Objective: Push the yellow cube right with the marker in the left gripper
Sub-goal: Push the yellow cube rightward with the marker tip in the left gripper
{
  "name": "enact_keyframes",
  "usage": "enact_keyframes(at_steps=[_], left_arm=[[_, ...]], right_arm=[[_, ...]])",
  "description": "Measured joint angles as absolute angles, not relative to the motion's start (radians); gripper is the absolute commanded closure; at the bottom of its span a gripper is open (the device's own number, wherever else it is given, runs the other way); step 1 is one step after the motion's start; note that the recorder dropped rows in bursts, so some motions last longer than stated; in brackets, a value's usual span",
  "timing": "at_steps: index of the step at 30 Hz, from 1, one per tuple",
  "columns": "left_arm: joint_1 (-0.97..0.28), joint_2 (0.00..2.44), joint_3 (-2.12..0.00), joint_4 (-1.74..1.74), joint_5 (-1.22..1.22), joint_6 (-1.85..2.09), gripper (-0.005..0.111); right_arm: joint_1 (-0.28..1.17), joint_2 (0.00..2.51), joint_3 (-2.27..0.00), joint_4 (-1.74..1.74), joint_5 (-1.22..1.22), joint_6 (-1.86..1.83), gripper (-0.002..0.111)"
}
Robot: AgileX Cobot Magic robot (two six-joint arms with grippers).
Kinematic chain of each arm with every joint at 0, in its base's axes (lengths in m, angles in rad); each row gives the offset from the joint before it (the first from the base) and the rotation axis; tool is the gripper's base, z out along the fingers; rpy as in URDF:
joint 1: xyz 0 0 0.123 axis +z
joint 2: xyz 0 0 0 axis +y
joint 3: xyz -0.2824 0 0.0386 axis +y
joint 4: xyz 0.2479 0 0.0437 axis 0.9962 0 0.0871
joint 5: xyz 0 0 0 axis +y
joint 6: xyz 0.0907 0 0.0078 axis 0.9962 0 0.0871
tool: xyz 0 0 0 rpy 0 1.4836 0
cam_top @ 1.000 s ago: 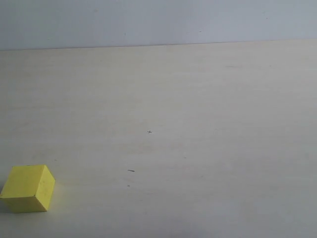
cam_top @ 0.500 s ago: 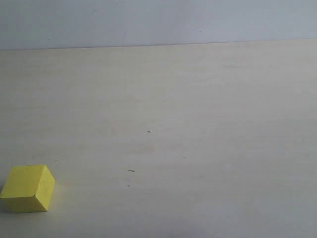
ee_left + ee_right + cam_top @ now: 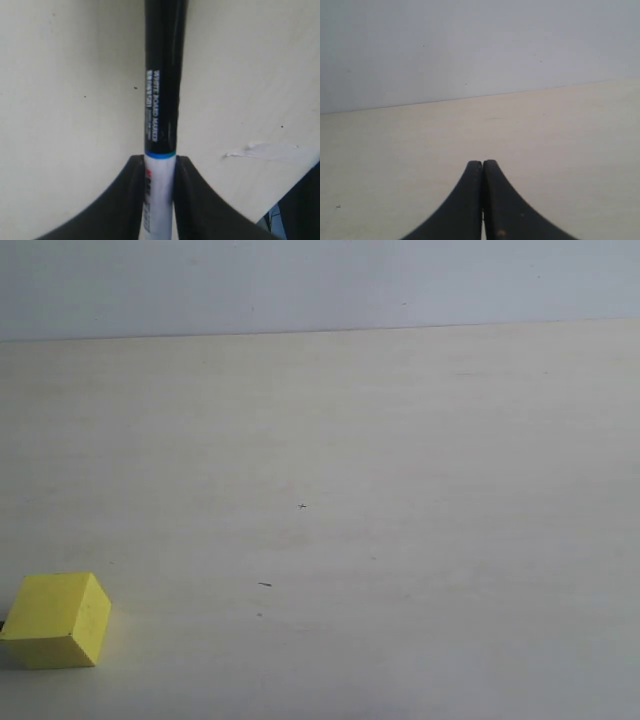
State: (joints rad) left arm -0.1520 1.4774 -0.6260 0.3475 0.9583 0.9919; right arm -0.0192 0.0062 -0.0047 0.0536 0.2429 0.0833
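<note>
The yellow cube [image 3: 58,620] rests on the pale table at the near left corner of the exterior view. Neither arm shows in that view. In the left wrist view my left gripper [image 3: 160,162] is shut on the white barrel of the marker [image 3: 164,90], and the long black cap sticks out past the fingertips over the tabletop. The cube is out of that view. In the right wrist view my right gripper [image 3: 482,164] is shut with its two black fingers pressed together and nothing between them, held over the table and facing the wall.
The pale wooden table [image 3: 400,490] runs back to a grey-white wall [image 3: 320,285]. A white scuff [image 3: 260,150] marks the tabletop beside the marker, near the table's edge [image 3: 292,185].
</note>
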Motion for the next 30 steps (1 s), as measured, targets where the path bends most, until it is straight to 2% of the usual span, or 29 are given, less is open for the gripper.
enact_keyframes(at_steps=[10, 18, 30], left_arm=[[-0.310, 1.477, -0.712, 0.233, 1.014, 1.051, 0.107], [-0.212, 1.477, -0.713, 0.261, 1.157, 0.938, 0.107], [-0.211, 1.528, -0.693, 0.184, 1.052, 0.984, 0.107]], right_arm=[[-0.019, 0.006, -0.005, 0.054, 0.243, 0.083, 0.108], [-0.019, 0.006, -0.005, 0.054, 0.243, 0.083, 0.108], [-0.019, 0.006, -0.005, 0.054, 0.243, 0.083, 0.108]])
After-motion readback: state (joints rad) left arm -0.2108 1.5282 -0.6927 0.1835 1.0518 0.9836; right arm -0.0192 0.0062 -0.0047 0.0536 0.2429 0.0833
